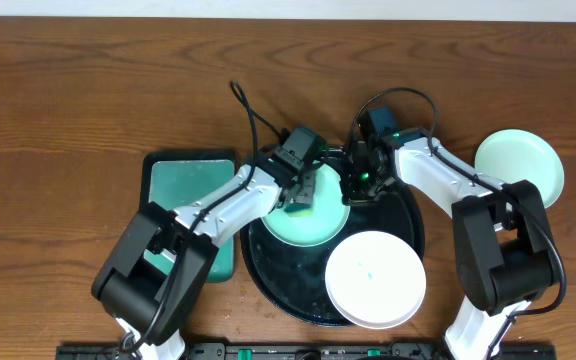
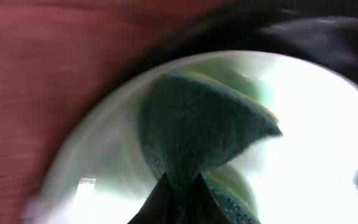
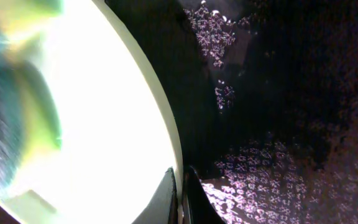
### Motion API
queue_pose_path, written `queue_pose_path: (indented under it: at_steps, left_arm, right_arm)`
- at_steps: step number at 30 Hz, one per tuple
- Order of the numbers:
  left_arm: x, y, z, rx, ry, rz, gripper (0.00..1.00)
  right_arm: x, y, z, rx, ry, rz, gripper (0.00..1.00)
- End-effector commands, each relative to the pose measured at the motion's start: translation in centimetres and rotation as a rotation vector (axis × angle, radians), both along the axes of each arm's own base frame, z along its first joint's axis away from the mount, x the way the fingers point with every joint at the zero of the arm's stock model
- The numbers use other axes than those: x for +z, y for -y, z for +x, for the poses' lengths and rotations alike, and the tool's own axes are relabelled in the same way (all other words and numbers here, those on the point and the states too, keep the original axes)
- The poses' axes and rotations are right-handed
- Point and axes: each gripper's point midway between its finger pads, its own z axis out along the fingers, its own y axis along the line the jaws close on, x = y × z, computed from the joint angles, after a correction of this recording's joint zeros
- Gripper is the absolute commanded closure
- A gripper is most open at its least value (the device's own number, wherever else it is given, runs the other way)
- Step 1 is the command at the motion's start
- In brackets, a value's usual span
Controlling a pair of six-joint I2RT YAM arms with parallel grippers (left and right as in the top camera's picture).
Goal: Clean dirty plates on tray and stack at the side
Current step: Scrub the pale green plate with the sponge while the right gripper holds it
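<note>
Watching the feeds, I see my left claw [image 2: 179,186] clenched on a teal scouring sponge [image 2: 210,118], pressed onto the pale mint-green round plate [image 1: 313,232] beneath it. My right claw [image 3: 180,186] pinches that plate's rim over the glossy black round tray [image 1: 410,215]. A white round plate [image 1: 375,280] lies on the tray near that claw.

Glossy black tray [image 1: 276,272], smooth mint plate [image 1: 306,228], rough fibrous sponge [image 2: 204,124], grained wooden table [image 1: 68,90].

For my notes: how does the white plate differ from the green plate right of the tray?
The white plate lies on the black tray; the green plate lies on the table. The white plate shows faint teal specks; the green plate looks clean. Both are round and shallow.
</note>
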Motion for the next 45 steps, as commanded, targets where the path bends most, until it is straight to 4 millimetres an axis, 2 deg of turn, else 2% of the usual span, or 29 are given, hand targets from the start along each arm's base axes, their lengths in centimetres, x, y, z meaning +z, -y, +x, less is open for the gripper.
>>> queue_pose_path:
  at_steps: [1,5,7,8,9,11,12,14,18,26,30,33,37,40,43,45]
  left_arm:
    - [-0.5,-8.8,1.6,0.081,0.095,0.414,0.93]
    - [-0.9,-10.5,-1.0,0.054,-0.012,0.5,0.93]
    - [-1.5,-10.2,-3.2,0.017,-0.116,0.478,0.93]
    - [-2.0,-9.4,-4.5,-0.021,-0.184,0.43,0.93]
    - [-2.5,-8.0,-5.8,-0.077,-0.253,0.357,0.93]
    - [-2.9,-3.5,-9.1,-0.2,-0.407,0.113,0.93]
    - [-2.0,1.2,-11.2,-0.271,-0.498,-0.134,0.93]
    - [-0.9,4.3,-12.0,-0.326,-0.521,-0.292,0.93]
    - [0.7,7.4,-12.0,-0.396,-0.51,-0.461,0.93]
    - [2.2,9.3,-10.7,-0.424,-0.466,-0.591,0.93]
    - [2.5,9.1,-9.7,-0.402,-0.444,-0.604,0.93]
    - [3.3,7.8,-8.7,-0.348,-0.415,-0.578,0.93]
    - [6.2,5.4,-7.3,-0.29,-0.31,-0.514,0.93]
    - [8.7,3.0,-6.5,-0.243,-0.203,-0.438,0.93]
    - [10.8,-0.1,-5.8,-0.145,-0.109,-0.347,0.93]
    - [11.8,-4.2,-5.3,0.017,-0.051,-0.229,0.93]
  right_arm:
    - [-1.1,0.4,-1.5,0.022,-0.056,-0.031,0.99]
    - [-1.1,0.4,-1.5,0.022,-0.056,-0.031,0.99]
    - [-1.1,0.4,-1.5,0.023,-0.055,-0.031,0.99]
    - [-1.1,0.4,-1.5,0.023,-0.055,-0.031,0.99]
    - [-1.1,0.4,-1.5,0.027,-0.053,-0.031,0.99]
    - [-1.1,0.5,-1.5,0.03,-0.051,-0.034,0.99]
    - [-1.1,0.5,-1.5,0.029,-0.051,-0.034,0.99]
    - [-1.1,0.5,-1.5,0.029,-0.052,-0.034,0.99]
    - [-1.1,0.5,-1.6,0.03,-0.056,-0.036,0.99]
    - [-1.1,0.6,-1.7,0.03,-0.063,-0.038,0.99]
    - [-1.1,0.6,-1.8,0.029,-0.063,-0.037,0.99]
    - [-1.1,0.6,-1.8,0.029,-0.063,-0.038,0.99]
    - [-1.1,0.6,-1.7,0.029,-0.063,-0.038,0.99]
    - [-1.1,0.5,-1.7,0.03,-0.061,-0.037,0.99]
    - [-1.1,0.6,-1.7,0.03,-0.061,-0.037,0.99]
    - [-1.1,0.6,-1.7,0.03,-0.061,-0.037,0.99]
